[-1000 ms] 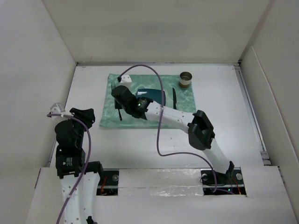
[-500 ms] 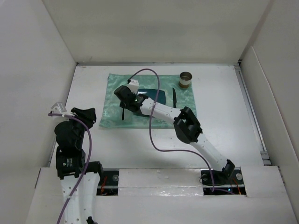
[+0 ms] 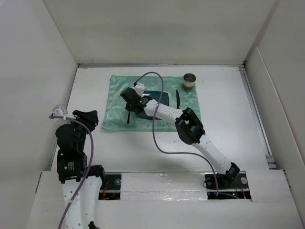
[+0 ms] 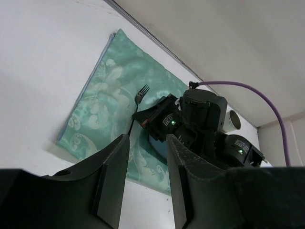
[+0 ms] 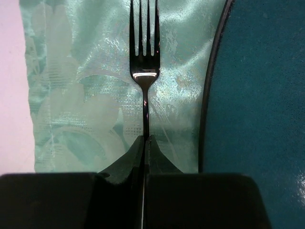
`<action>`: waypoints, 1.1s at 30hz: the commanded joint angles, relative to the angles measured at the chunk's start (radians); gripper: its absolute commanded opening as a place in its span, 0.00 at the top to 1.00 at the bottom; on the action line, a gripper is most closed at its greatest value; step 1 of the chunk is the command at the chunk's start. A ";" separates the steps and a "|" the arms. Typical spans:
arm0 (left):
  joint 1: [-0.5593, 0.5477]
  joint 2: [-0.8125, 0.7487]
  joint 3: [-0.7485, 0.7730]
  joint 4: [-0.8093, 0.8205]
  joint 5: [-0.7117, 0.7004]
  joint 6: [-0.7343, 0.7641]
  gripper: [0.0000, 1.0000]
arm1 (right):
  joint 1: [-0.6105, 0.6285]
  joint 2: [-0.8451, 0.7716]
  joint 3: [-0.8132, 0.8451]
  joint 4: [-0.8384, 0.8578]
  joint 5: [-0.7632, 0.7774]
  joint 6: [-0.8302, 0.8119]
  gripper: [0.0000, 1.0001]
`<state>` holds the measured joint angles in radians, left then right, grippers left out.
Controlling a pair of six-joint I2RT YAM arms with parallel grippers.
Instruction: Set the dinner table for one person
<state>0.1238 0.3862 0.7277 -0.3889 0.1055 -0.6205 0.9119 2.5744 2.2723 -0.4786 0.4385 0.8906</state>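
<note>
One right claw [image 5: 144,141] tight on fork [image 5: 144,76] handle, over cloth [image 5: 71,100] on dinner table [image 3: 228,129]

We are in a robotics lab test cell, not a home. A bare white tabletop [image 3: 238,124] is boxed in by plain white wall panels [image 3: 157,28] at nine, twelve and three o'clock. The left arm [image 3: 71,157] and right arm [image 3: 209,152] are bolted at six o'clock, each trailing a purple cable [image 3: 153,131].

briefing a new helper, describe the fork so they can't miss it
A mint-green cloth on the table holds a teal plate. The fork is left of the plate, in the right gripper; unlike the knife opposite, it has tines.
</note>
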 commanded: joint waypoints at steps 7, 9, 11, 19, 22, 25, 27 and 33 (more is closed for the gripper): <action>-0.007 -0.013 -0.002 0.041 0.008 0.016 0.66 | -0.008 -0.017 0.032 0.081 -0.021 -0.024 0.69; -0.007 -0.013 -0.004 0.039 0.007 0.015 0.65 | -0.008 -0.033 0.024 0.093 -0.023 -0.044 0.66; -0.007 -0.013 -0.005 0.042 0.007 0.015 0.65 | -0.008 -0.062 0.015 0.112 -0.041 -0.062 0.64; -0.007 -0.004 -0.014 0.050 -0.007 0.034 0.61 | 0.002 -0.279 -0.147 0.233 -0.113 -0.208 0.51; -0.007 0.019 -0.024 0.067 0.022 0.063 0.58 | 0.021 -0.484 -0.340 0.344 -0.153 -0.327 0.41; -0.007 0.026 -0.021 0.067 0.031 0.071 0.57 | 0.051 -0.644 -0.455 0.391 -0.179 -0.392 0.31; -0.007 0.033 -0.019 0.070 0.049 0.082 0.54 | 0.073 -0.818 -0.627 0.445 -0.204 -0.479 0.23; -0.007 0.039 0.045 0.110 0.114 0.085 0.53 | 0.159 -1.347 -1.073 0.419 -0.051 -0.585 0.00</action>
<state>0.1238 0.4225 0.7128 -0.3573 0.1757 -0.5522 1.0573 1.4296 1.3594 -0.0853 0.2981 0.4068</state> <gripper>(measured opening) 0.469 0.983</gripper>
